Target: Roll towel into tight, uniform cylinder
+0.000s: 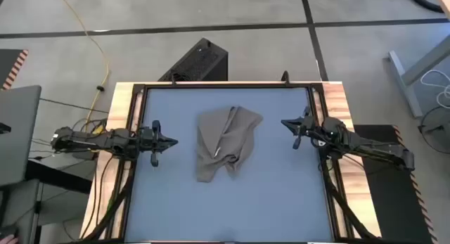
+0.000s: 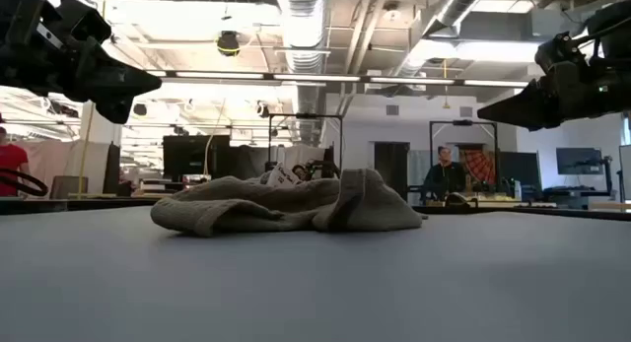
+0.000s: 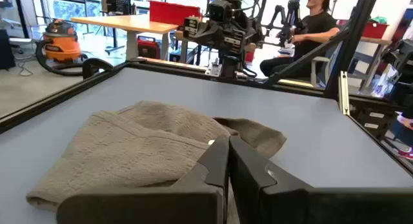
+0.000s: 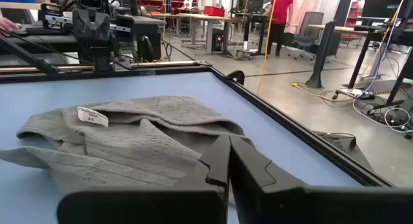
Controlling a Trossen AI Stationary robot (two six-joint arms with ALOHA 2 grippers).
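Note:
The taupe towel (image 1: 226, 143) lies crumpled in a loose heap on the middle of the blue-grey tabletop (image 1: 281, 202); folds overlap and its small white tag (image 4: 92, 116) faces up. In the low view the towel (image 2: 291, 206) is a low mound. My left gripper (image 1: 174, 140) hovers above the table to the towel's left, shut, fingers level and pointing at it. My right gripper (image 1: 284, 123) hovers to the towel's right, shut, pointing back at it. Neither touches the cloth. In the wrist views the left gripper (image 3: 228, 145) and the right gripper (image 4: 229, 143) have their fingertips together.
A dark raised frame (image 1: 225, 86) borders the tabletop, with wooden boards along the sides. A black box (image 1: 199, 61) sits on the floor beyond the far edge. People (image 2: 446, 174) stand in the room behind. Bare tabletop lies near the front edge.

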